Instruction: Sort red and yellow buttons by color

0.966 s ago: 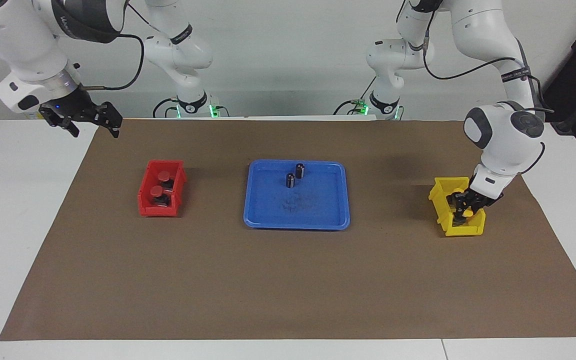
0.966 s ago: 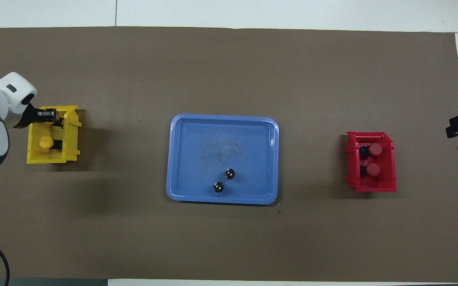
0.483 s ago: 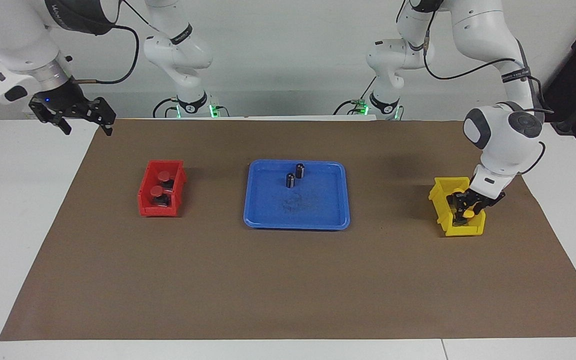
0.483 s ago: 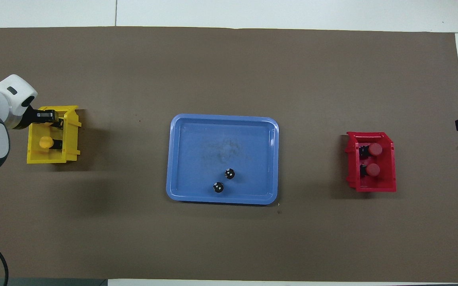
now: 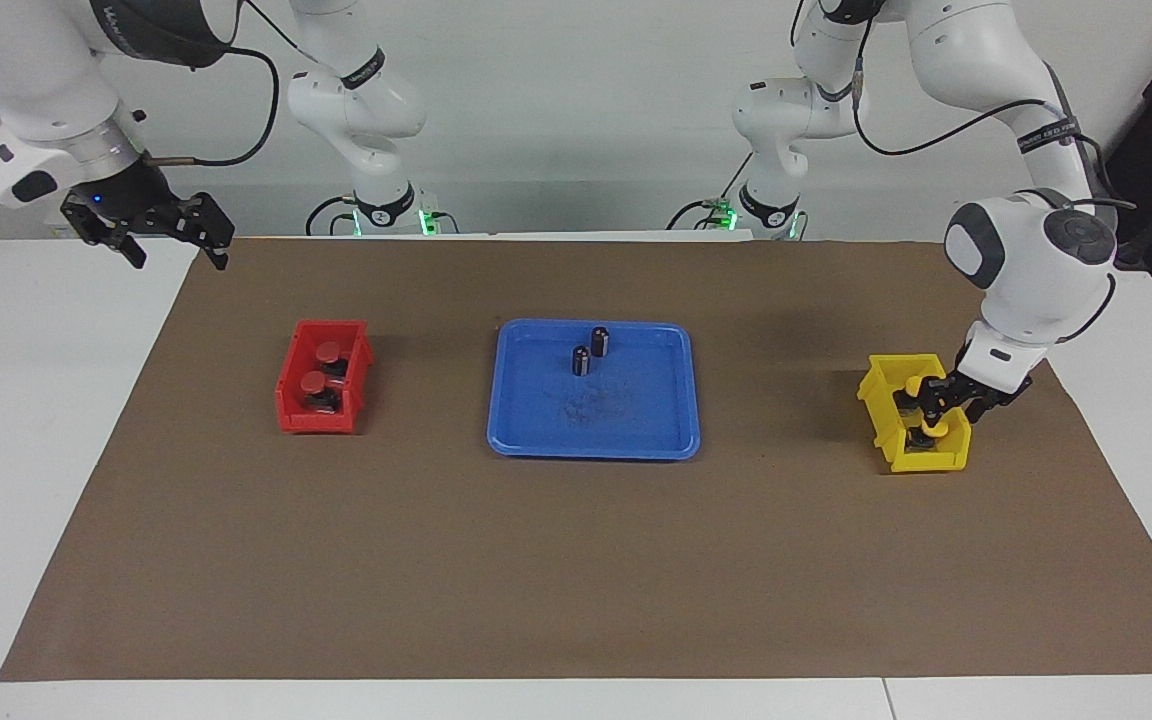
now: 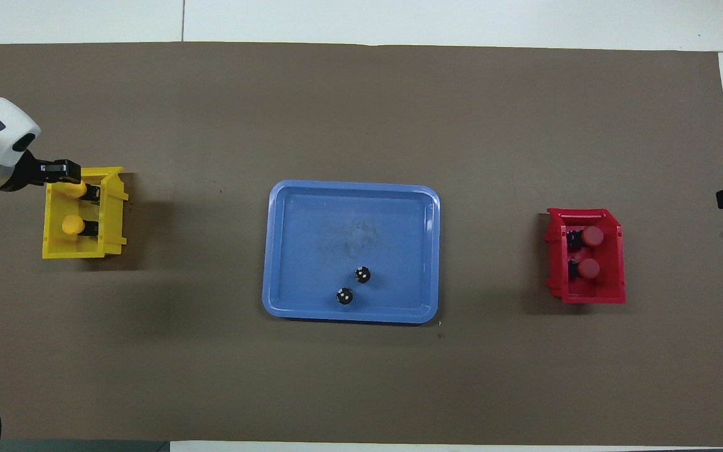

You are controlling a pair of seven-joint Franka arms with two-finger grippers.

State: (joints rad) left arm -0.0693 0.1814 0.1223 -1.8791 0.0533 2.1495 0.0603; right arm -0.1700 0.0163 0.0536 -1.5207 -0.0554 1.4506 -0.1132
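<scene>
Hovering over the yellow bin (image 5: 916,412), our left gripper (image 5: 946,398) is just above both yellow buttons (image 6: 73,225) inside; its fingers are opening. Both red buttons (image 5: 316,372) sit in the red bin (image 5: 288,395). Our right gripper (image 5: 168,235) waits, fingers spread.

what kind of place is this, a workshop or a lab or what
Most likely a robotics lab. Four white robot arms stand at a white table with a brown mat, where a blue tray, red bin and yellow bin are laid out for sorting.
</scene>
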